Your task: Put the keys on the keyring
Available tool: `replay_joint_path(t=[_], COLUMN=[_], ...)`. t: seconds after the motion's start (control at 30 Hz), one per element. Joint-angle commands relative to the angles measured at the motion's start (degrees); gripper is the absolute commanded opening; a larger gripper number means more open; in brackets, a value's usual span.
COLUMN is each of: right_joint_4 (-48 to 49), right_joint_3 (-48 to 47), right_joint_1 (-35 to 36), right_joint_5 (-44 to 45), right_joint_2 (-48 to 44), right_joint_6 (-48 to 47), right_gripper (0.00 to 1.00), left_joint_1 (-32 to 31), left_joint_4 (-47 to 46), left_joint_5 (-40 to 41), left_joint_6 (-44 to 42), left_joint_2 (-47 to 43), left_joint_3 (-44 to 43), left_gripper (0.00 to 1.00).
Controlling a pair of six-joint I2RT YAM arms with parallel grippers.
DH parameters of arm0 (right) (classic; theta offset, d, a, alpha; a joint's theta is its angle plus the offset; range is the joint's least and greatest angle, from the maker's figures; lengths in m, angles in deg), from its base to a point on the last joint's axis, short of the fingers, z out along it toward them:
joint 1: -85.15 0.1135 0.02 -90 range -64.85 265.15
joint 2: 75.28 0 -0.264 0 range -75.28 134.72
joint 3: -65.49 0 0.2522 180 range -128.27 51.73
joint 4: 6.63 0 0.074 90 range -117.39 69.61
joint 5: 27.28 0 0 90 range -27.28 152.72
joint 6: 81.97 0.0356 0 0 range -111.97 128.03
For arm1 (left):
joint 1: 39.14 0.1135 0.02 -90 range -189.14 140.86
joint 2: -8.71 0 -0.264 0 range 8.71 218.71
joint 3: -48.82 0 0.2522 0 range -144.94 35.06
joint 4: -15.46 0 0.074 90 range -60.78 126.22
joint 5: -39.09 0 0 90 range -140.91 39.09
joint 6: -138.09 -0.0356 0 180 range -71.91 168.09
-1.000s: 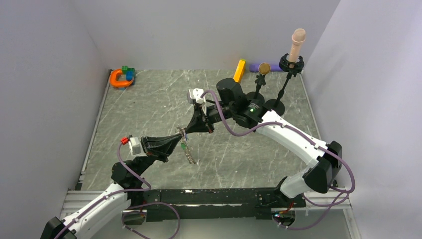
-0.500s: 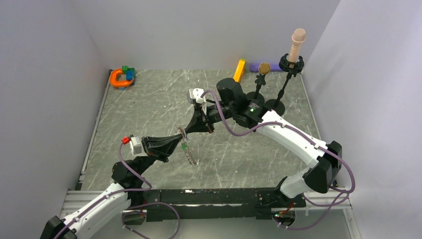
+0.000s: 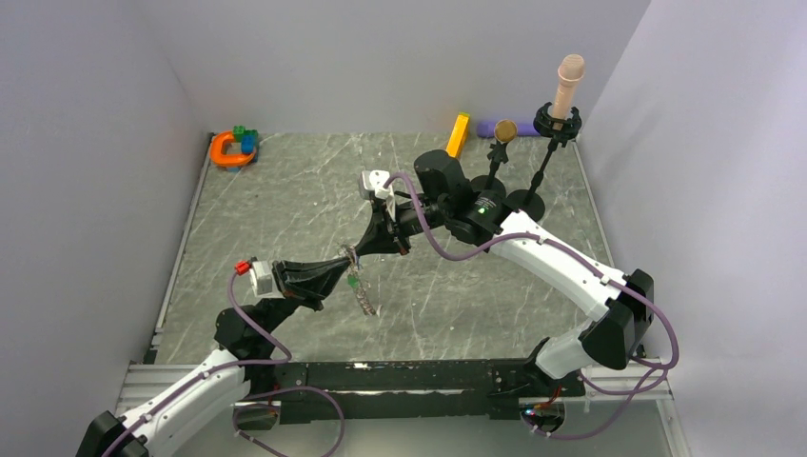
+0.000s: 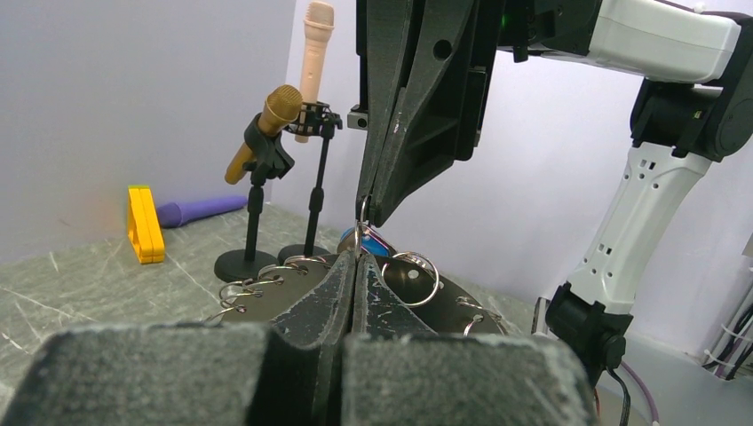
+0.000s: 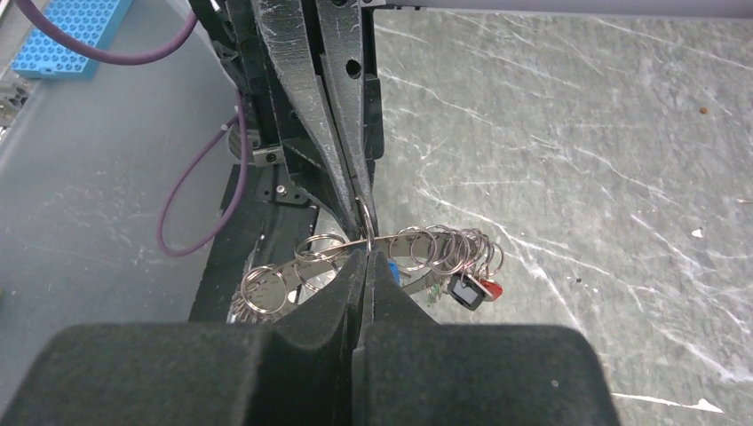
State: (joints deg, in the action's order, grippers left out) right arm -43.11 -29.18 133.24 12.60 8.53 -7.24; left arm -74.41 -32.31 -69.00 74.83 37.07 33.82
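Almost nothing is altered from a second ago: the left gripper [image 3: 344, 258] is seen in the same place by the right gripper [image 3: 358, 247], and the keyring [image 3: 363, 289] hangs as it did. Both sets of jaws are closed tight, tip against tip, and a small wire loop on the keyring's rim is pinched where they meet; which pair carries the weight cannot be told. The keyring is held in the air over the middle of the table [image 3: 285, 190], just below the meeting tips. In the top view it is seen nearly edge-on, its long axis sloping from the tips down toward the near right. In the wrist views it is shown as a flat silvery band, its outer edge strung with many small split rings. The keys [image 5: 471, 289] are bunched toward one end of it, and red, dark, green and blue heads can be made out.
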Motion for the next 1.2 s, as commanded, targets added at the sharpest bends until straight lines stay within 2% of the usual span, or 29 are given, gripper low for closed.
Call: replay_joint_path(t=[0.0,0.57,1.17], right_joint_4=[0.55,0.04,0.47], right_joint_3=[0.09,0.13,-0.72], right_joint_1=[0.11,0.33,0.07], right_joint_5=[0.15,-0.85,-0.34], right_joint_2=[-0.46,0.1,-0.75], right_joint_6=[-0.94,-0.9,-0.89], right_gripper=[0.0,0.0,0.0], left_joint_1=[0.11,0.12,0.11], left_joint_4=[-5.57,-6.78,-0.91], left_joint_5=[-1.32,-3.39,-1.13], left_joint_6=[1.03,1.25,0.21], left_joint_2=[0.79,1.96,-2.21], left_joint_3=[-1.67,-2.41,-1.36], left_gripper=[0.0,0.0,0.0])
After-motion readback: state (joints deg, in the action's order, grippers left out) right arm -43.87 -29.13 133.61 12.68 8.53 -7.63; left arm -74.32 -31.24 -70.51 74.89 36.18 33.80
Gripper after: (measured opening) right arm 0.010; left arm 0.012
